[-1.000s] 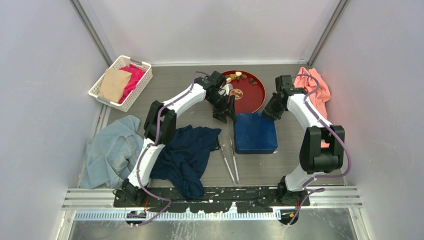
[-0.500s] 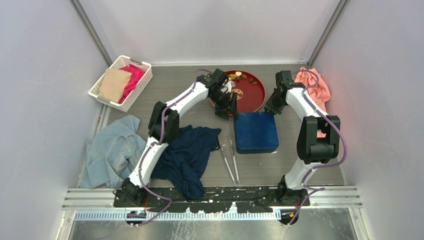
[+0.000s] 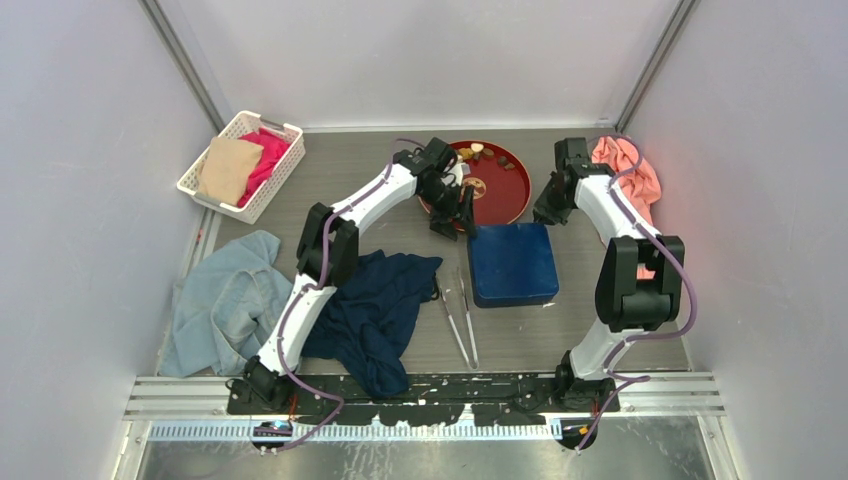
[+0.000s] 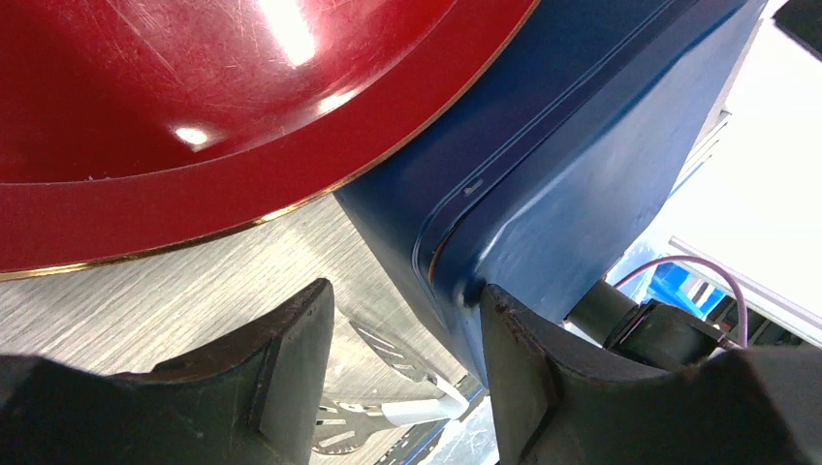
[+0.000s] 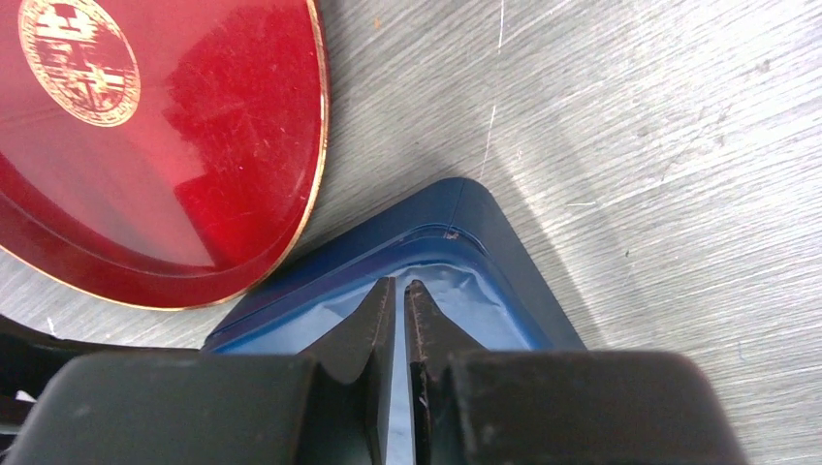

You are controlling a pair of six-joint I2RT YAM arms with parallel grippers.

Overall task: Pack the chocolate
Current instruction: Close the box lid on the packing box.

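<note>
Chocolate (image 3: 478, 150) lay on the red tray's (image 3: 510, 190) far rim; the lidded navy box (image 3: 512, 265) sat nearer, tongs (image 3: 460, 318) beside it; left gripper (image 4: 407, 291) spread at one corner; right gripper (image 5: 399, 286) nearly pressed together at another.

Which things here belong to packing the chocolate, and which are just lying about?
For the job: small brown and cream chocolate pieces; round red tray holding them; closed square navy box.
Lying about: white plastic basket of cloths; light blue denim garment; dark navy garment; pink cloth; metal tongs, untouched.
</note>
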